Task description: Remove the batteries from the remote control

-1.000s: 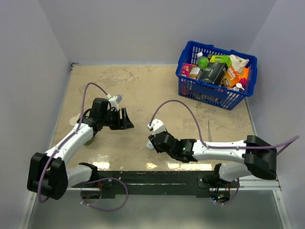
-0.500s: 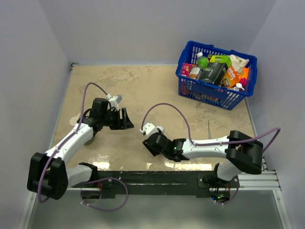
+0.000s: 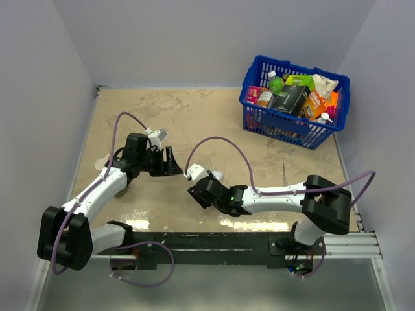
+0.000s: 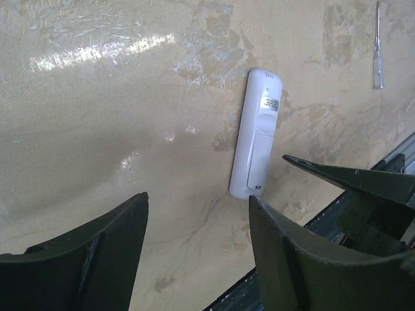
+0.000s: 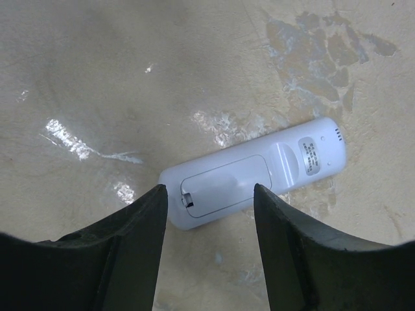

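- Slim white plastic rectangular remote control (image 5: pixel 253 172): lies flat on the table with its back face up and the battery cover still fitted. The cover end sits just ahead of the gap between the right jaws, and the label end points away to their right.
- Batteries: not visible (judged to be behind the closed cover), so none are unloaded yet.
- Black two-finger right gripper (image 5: pixel 209 194): jaws apart and empty, lowered over the cover end. This looks like lining up to slide the cover off.
- Black two-finger left gripper (image 4: pixel 198 214): jaws apart and empty. The remote lies beyond them, towards the right-hand finger, so the gripper seems placed to brace the body.
- Thin clear-handled tool (image 4: pixel 379 45): well apart from both sets of jaws, possibly a screwdriver.
- Beige mottled tabletop (image 3: pixel 214 123): glossy, with glare patches and worn stains.
- Blue plastic basket (image 3: pixel 285 126): holds packaged goods, in the far right corner.
- Pale grey walls (image 3: pixel 168 39): enclose three sides.
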{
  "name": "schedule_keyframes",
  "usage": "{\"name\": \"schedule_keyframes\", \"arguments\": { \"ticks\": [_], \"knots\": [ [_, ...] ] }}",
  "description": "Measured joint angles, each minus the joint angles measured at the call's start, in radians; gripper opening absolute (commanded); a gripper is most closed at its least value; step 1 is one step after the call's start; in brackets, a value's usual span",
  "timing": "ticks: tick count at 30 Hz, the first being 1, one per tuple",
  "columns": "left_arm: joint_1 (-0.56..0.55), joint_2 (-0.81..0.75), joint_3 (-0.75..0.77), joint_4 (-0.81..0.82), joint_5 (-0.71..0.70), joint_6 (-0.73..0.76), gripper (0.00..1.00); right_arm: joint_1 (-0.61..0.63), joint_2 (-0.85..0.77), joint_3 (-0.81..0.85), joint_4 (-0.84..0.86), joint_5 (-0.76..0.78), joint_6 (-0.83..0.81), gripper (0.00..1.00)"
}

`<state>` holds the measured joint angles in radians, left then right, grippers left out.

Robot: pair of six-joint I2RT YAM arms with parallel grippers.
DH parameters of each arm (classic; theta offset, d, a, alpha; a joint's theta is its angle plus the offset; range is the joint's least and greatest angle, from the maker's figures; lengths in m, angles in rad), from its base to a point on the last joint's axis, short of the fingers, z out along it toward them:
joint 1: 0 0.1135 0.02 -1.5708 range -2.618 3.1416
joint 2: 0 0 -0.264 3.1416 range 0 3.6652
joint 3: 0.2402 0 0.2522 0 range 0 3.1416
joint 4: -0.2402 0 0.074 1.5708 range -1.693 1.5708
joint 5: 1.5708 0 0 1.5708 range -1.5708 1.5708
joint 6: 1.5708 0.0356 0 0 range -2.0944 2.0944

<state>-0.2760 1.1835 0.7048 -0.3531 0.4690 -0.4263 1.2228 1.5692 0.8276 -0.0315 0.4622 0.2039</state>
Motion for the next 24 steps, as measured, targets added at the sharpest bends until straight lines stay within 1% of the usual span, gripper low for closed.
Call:
{"name": "schedule_keyframes", "arguments": {
  "ticks": [8, 19, 24],
  "knots": [
    [0.000, -0.001, 0.000, -0.001, -0.002, 0.000, 0.68, 0.000, 0.063, 0.015, 0.001, -0.001, -0.015, 0.57],
    [0.000, -0.005, 0.000, -0.001, -0.005, 0.000, 0.68, 0.000, 0.066, 0.015, 0.010, 0.024, -0.016, 0.51],
    [0.000, -0.005, 0.000, -0.001, -0.005, 0.000, 0.68, 0.000, 0.064, 0.015, 0.009, 0.037, -0.017, 0.51]
  ]
}}
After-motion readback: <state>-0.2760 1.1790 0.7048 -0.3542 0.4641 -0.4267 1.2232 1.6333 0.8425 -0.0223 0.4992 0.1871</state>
